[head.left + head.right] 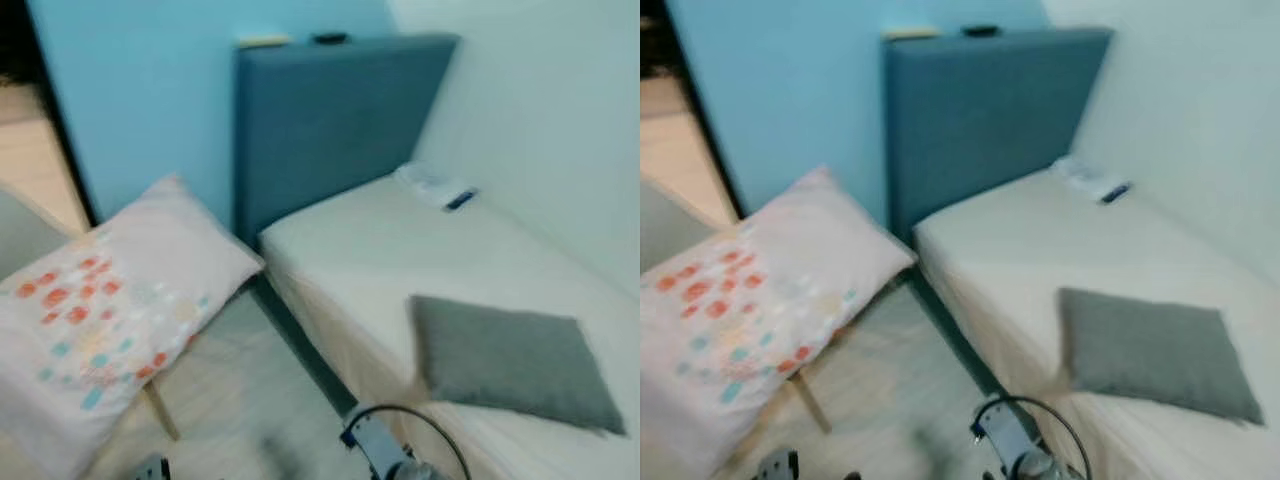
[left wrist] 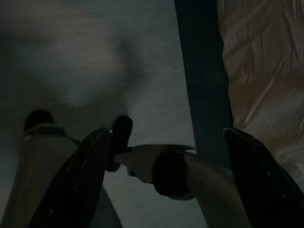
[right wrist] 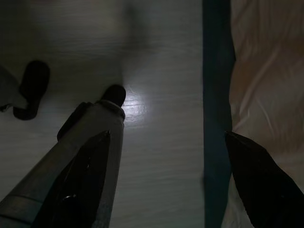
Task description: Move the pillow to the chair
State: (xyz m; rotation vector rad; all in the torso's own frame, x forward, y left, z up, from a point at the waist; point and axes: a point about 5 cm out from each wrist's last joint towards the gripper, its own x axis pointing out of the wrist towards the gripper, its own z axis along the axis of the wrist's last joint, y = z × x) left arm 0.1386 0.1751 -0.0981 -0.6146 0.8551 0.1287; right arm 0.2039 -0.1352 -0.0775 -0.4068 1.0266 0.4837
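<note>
A large white pillow with red, orange and teal dots lies tilted across a chair at the left, hiding most of it; one wooden chair leg shows beneath. A grey cushion lies flat on the bed near its front edge. Both arms hang low. In the left wrist view my left gripper is open above the floor, with nothing between its fingers. In the right wrist view my right gripper is also open, beside the bed's side.
A blue headboard stands against the light blue wall, with small items on top. A white and dark object lies at the head of the bed. Pale wooden floor runs between chair and bed. A doorway opens at far left.
</note>
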